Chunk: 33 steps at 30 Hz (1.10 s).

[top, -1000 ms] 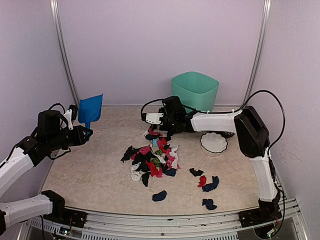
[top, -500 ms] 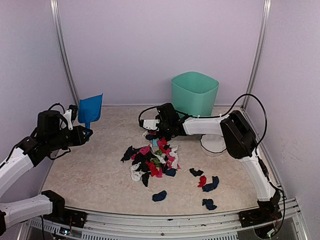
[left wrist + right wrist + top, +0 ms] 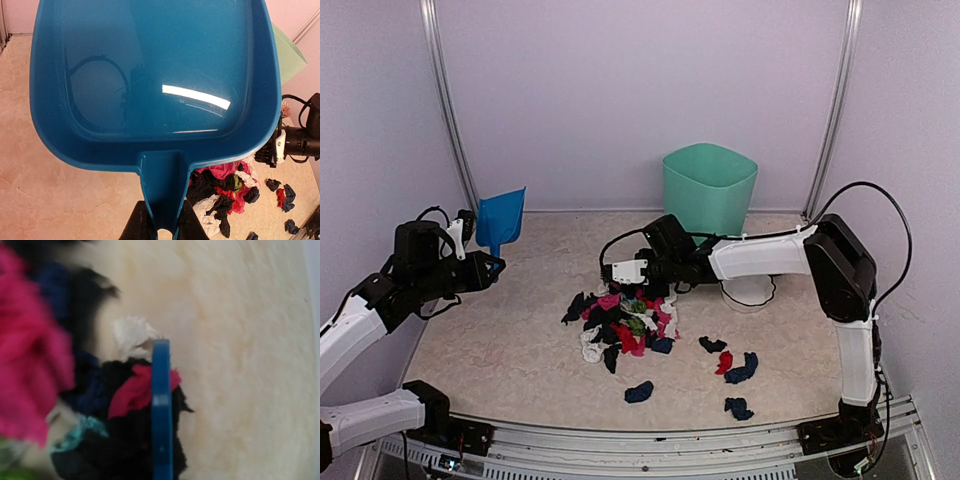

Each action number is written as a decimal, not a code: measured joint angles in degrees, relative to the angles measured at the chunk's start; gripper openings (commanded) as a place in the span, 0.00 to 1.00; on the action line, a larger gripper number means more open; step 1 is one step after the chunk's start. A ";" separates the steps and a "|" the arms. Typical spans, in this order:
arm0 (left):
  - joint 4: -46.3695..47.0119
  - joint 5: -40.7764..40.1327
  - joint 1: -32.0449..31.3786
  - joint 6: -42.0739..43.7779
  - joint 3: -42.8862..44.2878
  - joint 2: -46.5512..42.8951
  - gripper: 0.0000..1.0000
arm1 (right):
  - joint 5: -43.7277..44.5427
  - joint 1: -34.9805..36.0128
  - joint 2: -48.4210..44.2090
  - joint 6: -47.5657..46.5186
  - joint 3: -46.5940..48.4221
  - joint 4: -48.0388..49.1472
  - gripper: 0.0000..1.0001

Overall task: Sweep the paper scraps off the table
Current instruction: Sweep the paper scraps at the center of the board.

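Looking down from the top view, you have a wide beige marbled table [image 3: 500,340] with a metal front rim, closed in by pale lilac walls [image 3: 620,90]. A mint-green plastic bin [image 3: 708,185] stands beyond your right gripper [image 3: 638,270], against the back wall. A white scalloped bowl [image 3: 750,290] sits behind that gripper, just beside its forearm.

The small crumpled paper scraps [image 3: 620,320] are black, pink, red, white, dark blue and green. Most are heaped directly under and nearward of the right gripper; several dark blue, black and red strays [image 3: 738,368] lie apart, toward that arm's base.

Right wrist view, blurred: a narrow blue plastic bar [image 3: 161,410] stands upright against the heap's edge. Fingers unseen, but the gripper is closed on it.

Your left gripper [image 3: 161,225] is clamped on the handle of the blue plastic dustpan [image 3: 150,75], held off the table, well left of the heap.
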 measured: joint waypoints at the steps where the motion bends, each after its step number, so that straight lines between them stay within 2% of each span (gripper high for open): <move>1: 0.00 0.02 0.00 0.00 0.00 0.00 0.00 | -0.74 0.44 -1.44 0.48 -1.14 -0.59 0.00; 10: 0.04 0.70 0.00 0.00 -0.09 -0.02 0.00 | -2.08 3.23 -16.48 7.67 -11.93 -1.84 0.00; 18: 0.48 1.70 0.20 0.00 -0.15 0.07 0.00 | 7.78 3.37 -33.11 18.97 -19.06 -2.49 0.00; 22: 0.74 2.10 0.20 0.00 -0.35 0.17 0.00 | 13.79 3.23 -38.64 26.14 -21.42 -4.11 0.00; 27: 0.87 3.06 0.22 0.00 -0.37 0.48 0.00 | 19.26 2.91 -38.38 34.34 -22.60 -6.21 0.00; 33: 0.90 3.19 0.22 0.00 -0.39 0.44 0.00 | 26.69 2.32 -26.23 39.89 -17.14 -6.21 0.00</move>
